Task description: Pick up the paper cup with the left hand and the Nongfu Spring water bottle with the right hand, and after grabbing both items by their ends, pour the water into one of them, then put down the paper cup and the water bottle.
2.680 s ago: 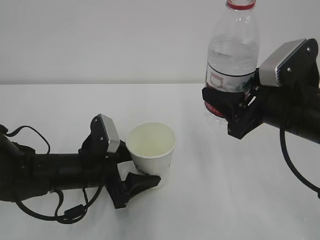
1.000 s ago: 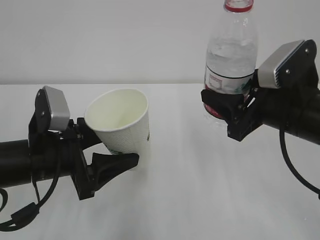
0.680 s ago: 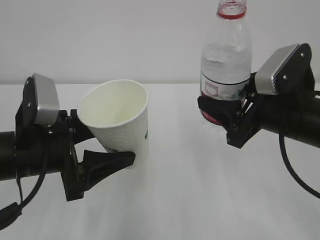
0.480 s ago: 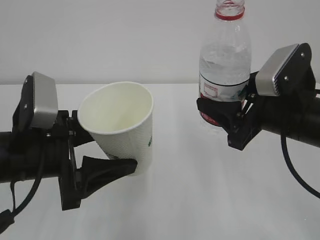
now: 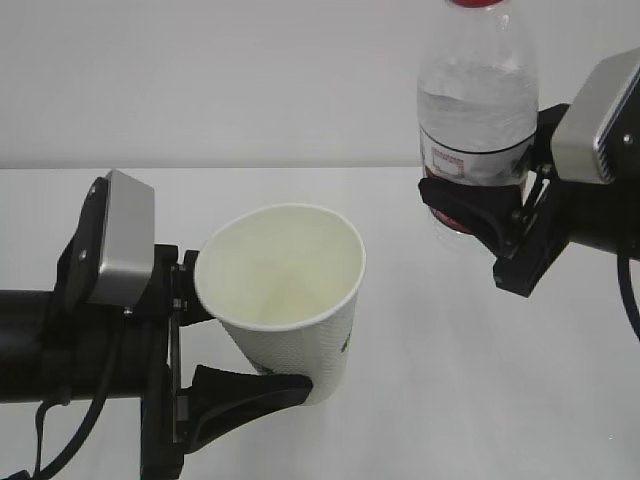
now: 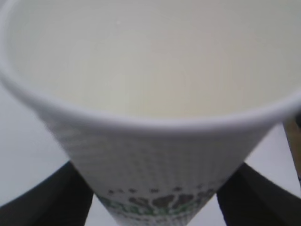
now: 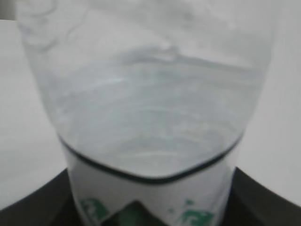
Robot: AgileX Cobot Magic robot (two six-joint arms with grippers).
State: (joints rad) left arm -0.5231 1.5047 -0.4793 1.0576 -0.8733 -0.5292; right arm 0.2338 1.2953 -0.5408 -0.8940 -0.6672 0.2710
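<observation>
Two items are held clear of the white surface (image 5: 420, 400). The left pincer (image 5: 215, 360) is clamped on the lower part of the paper cup (image 5: 290, 290), which tilts with its mouth facing the camera; the cup's base is partly hidden behind the near finger, and its green logo shows only as a sliver. The right pincer (image 5: 480, 215) grips the Nongfu Spring water bottle (image 5: 475, 110) around its red label, upright, toward the surface's far right; its mouth is cut off by the frame's top edge. The water (image 7: 150, 122) level shows only blurrily in the right wrist view.
</observation>
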